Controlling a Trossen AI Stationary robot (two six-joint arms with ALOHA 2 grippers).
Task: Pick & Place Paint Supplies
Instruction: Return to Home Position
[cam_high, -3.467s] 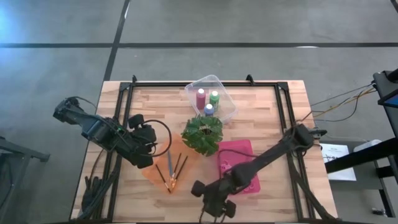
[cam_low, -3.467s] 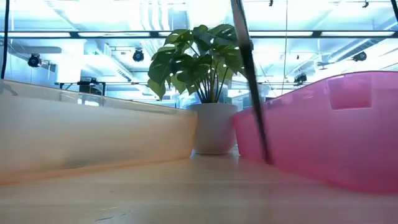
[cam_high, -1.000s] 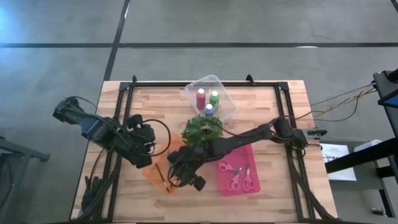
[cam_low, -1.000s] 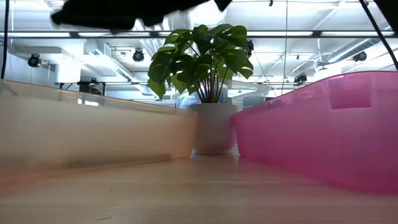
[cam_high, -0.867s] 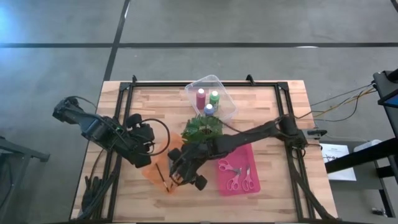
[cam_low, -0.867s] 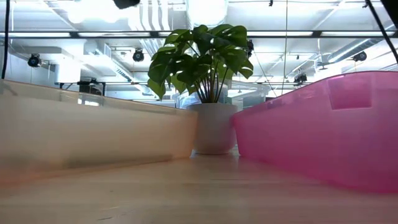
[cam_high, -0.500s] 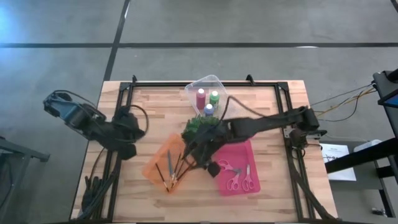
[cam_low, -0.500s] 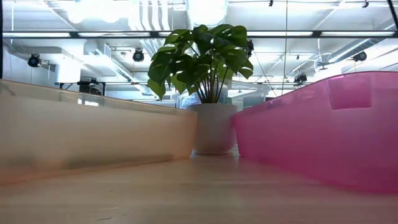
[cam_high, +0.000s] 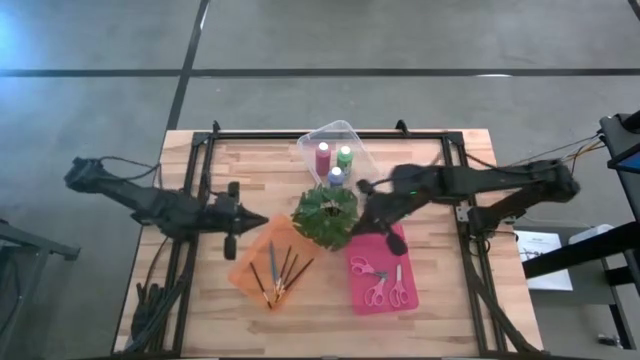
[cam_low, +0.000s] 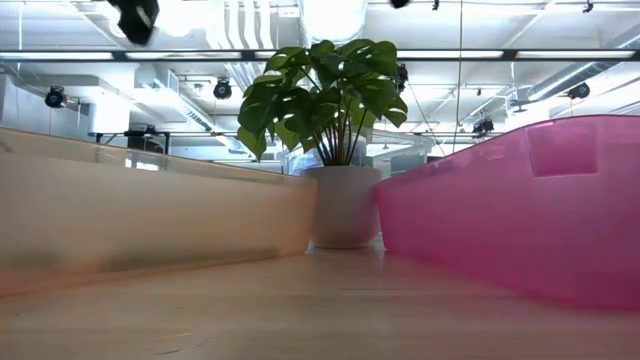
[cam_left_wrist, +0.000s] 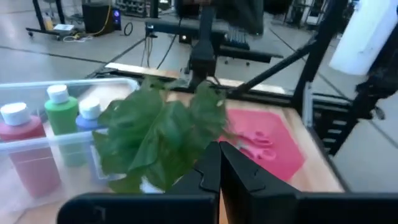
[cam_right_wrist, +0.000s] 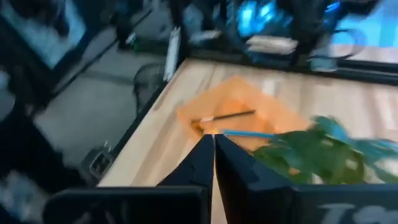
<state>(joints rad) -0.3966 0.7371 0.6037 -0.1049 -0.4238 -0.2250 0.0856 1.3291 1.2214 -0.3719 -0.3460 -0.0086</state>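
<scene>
Both pincers look pinched shut with nothing held: the left pincer (cam_left_wrist: 219, 149) and the right pincer (cam_right_wrist: 213, 140) each show two dark fingers meeting along a hairline seam in their own wrist views. The left pincer hangs above the table just off the far-left corner of the orange tray (cam_high: 243, 270), nose toward the plant (cam_high: 325, 215). The paintbrushes (cam_high: 280, 268), five by my count, lie in that tray just ahead of the tips and to their near side. Their long axes run roughly far-to-near across the table in a slight fan. The left arm is the nearer one to them. The right pincer hangs just beside the plant on its other side, over the far end of the pink tray (cam_high: 405, 305). Three pink-handled scissors (cam_high: 375, 283) lie flat in that tray, just nearward of the tips. The maroon-pink bottle (cam_high: 322, 158), green bottle (cam_high: 344, 157) and blue-purple bottle (cam_high: 336, 177) stand upright in the clear tray (cam_high: 365, 160), past the plant from both pincers, with the right arm passing near its rim. My read: sorting looks done, and the step in hand is homing. That move turns on the plant, which sits between the two pincers and close to both. You'd want each arm backing out along its own line, away from the leaves, not sweeping sideways. The main risk is the right arm clipping the leaves or the clear tray's rim on the way out.
</scene>
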